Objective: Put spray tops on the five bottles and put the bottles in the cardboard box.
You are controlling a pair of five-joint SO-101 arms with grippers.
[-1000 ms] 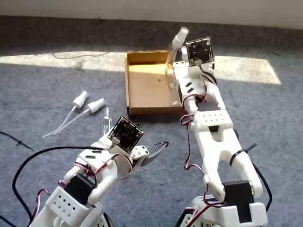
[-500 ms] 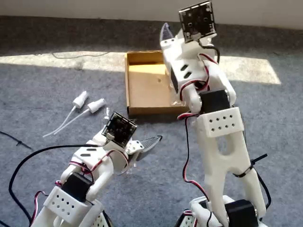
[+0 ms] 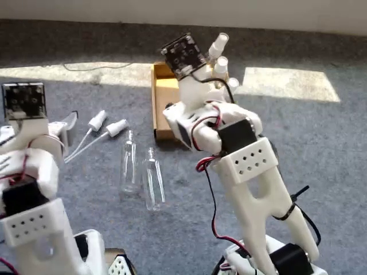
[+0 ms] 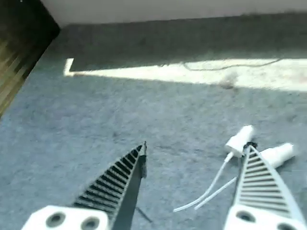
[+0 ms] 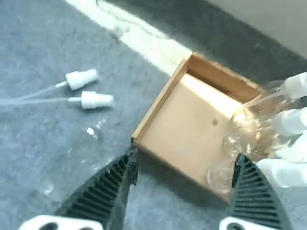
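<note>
Two clear bottles without tops lie side by side on the carpet (image 3: 129,160) (image 3: 153,179). Two white spray tops with long tubes lie left of them (image 3: 97,120) (image 3: 116,127). In the left wrist view my left gripper (image 4: 196,147) hangs open and empty above the carpet, the spray tops (image 4: 240,140) (image 4: 277,153) just beyond its far finger. My right gripper (image 5: 186,155) is open and empty over the near edge of the cardboard box (image 5: 192,129). Three topped bottles (image 5: 261,117) lean in the box's right side, their white tops (image 3: 220,64) poking out behind the right arm.
Grey carpet covers the floor, with a sunlit strip (image 3: 287,83) along the back. The right arm (image 3: 229,137) hides most of the box from above. A black cable (image 3: 17,172) lies at the far left.
The left arm swung from the middle to the far left, leaving a bottle on the carpet. The right arm shifted left.
</note>
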